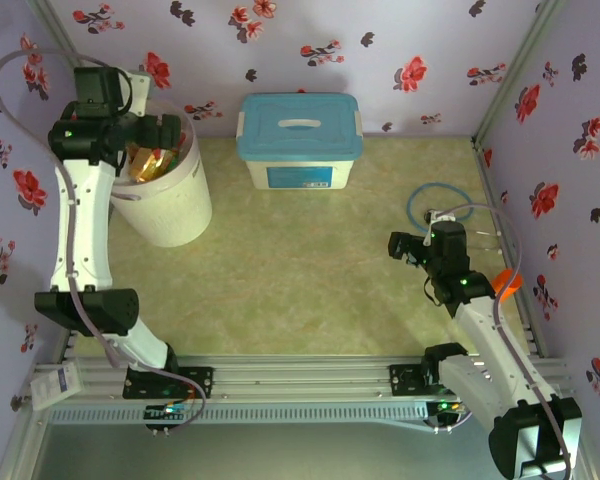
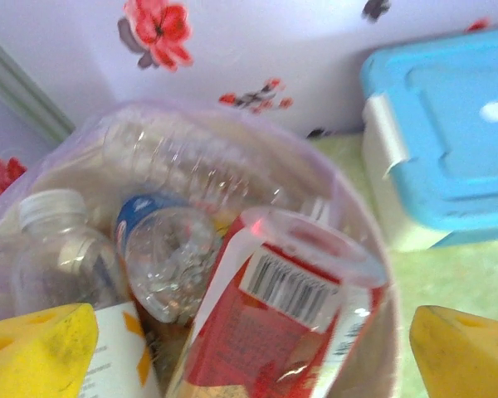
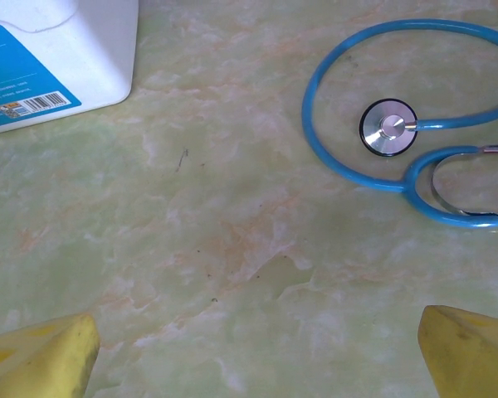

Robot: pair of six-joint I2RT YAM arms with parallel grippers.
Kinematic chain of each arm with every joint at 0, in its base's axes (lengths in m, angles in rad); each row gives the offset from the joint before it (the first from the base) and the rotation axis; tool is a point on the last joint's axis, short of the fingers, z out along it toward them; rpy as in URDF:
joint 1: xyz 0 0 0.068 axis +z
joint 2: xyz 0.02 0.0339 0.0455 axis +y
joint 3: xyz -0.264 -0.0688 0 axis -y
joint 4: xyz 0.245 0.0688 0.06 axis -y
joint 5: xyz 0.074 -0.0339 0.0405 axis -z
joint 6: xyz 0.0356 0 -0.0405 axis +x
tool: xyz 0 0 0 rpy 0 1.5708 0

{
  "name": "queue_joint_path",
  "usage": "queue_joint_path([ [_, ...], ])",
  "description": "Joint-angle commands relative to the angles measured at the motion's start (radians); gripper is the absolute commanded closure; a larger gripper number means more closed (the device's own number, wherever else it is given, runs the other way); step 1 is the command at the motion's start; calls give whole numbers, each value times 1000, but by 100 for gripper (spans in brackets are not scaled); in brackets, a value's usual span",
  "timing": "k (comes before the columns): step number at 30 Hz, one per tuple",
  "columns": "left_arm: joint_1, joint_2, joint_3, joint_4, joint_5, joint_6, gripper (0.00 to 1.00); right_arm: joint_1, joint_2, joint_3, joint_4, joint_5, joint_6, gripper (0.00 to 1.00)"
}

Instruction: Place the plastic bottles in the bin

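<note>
In the top view, the left arm is reaching up from its base along the left wall and bending over the bin [image 1: 176, 216], with the left gripper [image 1: 168, 130] hanging just above the rim. The bin is standing in the far left corner of the table [image 1: 300, 290], and clear plastic bottles [image 1: 148, 162] are lying inside it. The right arm is stretching forward on the right side, its right gripper [image 1: 401, 245] pointing left over bare tabletop, near a blue stethoscope [image 1: 432, 208]. A white box with a light-blue lid [image 1: 300, 140] is sitting against the back wall, just right of the bin.

In the left wrist view, the yellow fingertips [image 2: 37, 352] are standing wide apart at the lower corners, gripping nothing. Below them the bin's liner rim [image 2: 95, 124] is circling a heap of bottles: a red-labelled bottle [image 2: 278, 319] with a barcode is lying tilted on top, a clear bottle with a blue label [image 2: 162, 257] is resting beside it, a white-capped bottle [image 2: 54, 240] is leaning at the left, and a ribbed clear bottle [image 2: 183, 162] is lying across the back.

In the right wrist view, the right gripper's fingertips [image 3: 37, 356] are spread wide over the marbled green table, holding nothing. The stethoscope's chest piece [image 3: 388, 128] is lying inside its tubing loop.
</note>
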Motion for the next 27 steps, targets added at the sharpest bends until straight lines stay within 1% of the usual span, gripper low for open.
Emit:
queue_joint_path([
  [1, 4, -10, -1, 71, 77, -75, 9, -7, -6, 6, 16, -6, 22, 1],
  [3, 9, 14, 0, 73, 76, -103, 14, -7, -6, 7, 12, -6, 19, 1],
  [5, 9, 35, -6, 76, 77, -129, 21, -8, -10, 7, 9, -3, 18, 1],
  [7, 9, 46, -21, 110, 70, -182, 26, -7, -12, 5, 10, -1, 18, 1],
  [9, 9, 48, -40, 118, 46, -204, 34, -8, -14, 3, 8, -1, 18, 1],
  [12, 9, 37, -93, 123, -6, -213, 40, -7, -20, -2, 7, 4, 18, 1],
  [15, 12, 10, -161, 131, -59, -204, 42, -7, -24, -3, 4, 11, 13, 1],
  [18, 15, -19, -225, 145, -89, -199, 43, -8, -22, -2, 6, 10, 13, 1],
  [23, 32, -54, -304, 184, -92, -221, 45, -8, -21, -1, 6, 7, 16, 1],
  [27, 32, -50, -284, 186, -65, -224, 43, -9, -24, 4, 1, 7, 16, 1],
])
